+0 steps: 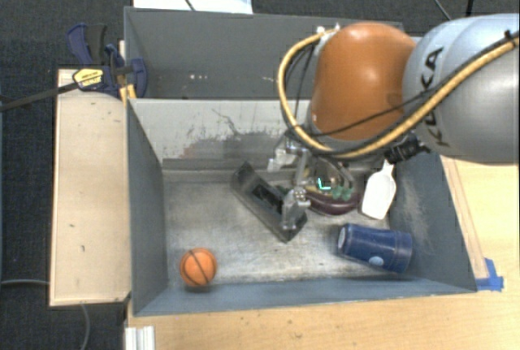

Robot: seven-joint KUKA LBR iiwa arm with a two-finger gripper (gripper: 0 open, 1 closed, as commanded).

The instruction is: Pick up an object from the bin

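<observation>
My gripper [294, 209] hangs below the arm's orange cover in the middle of the bin. It is down at the right end of a dark grey, box-like oblong thing [258, 196] that lies slanted on the bin floor. Just right of the gripper lies a dark maroon round thing [331, 202], partly hidden by the wrist. A white spatula-like thing leans beside it. A dark blue cylinder [375, 248] lies on its side in front of them.
An orange ball [198, 267] rests near the front left corner. The arm and its cables cover the back right of the bin. Bare floor stretches between the ball and the oblong thing.
</observation>
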